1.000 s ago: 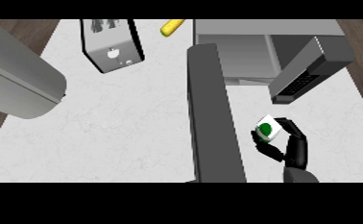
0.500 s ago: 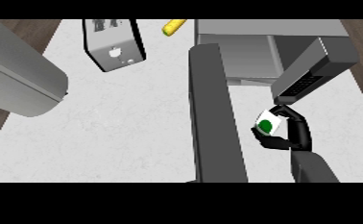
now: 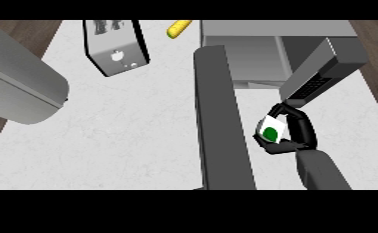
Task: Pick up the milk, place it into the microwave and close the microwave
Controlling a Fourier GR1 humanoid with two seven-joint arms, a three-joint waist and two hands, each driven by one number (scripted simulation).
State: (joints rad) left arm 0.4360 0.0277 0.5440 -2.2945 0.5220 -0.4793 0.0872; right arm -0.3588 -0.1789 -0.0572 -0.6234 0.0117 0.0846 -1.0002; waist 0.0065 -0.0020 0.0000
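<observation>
White counter (image 3: 133, 127) was seen from above. Milk (image 3: 271, 130) was held, fingers curled round it, in the right hand (image 3: 295, 133), just outside the open microwave (image 3: 258, 52). Carry step; insertion past the door (image 3: 221, 122) was judged next.

Counter: you are looking down on a pale, lightly mottled stone-like counter top (image 3: 140, 127) that fills most of the view, with dark wood showing past its upper left corner.
Toaster: a silver box-shaped toaster (image 3: 115, 46) with dark slots stands on the counter near its far edge, left of centre, and looks tilted from your angle.
Corn: a small yellow cob of corn (image 3: 178, 28) lies on the counter just right of the toaster, close to the far edge.
Microwave: a grey microwave (image 3: 277, 47) sits on the right part of the counter, its dark grey door (image 3: 220, 122) swung open toward you.
</observation>
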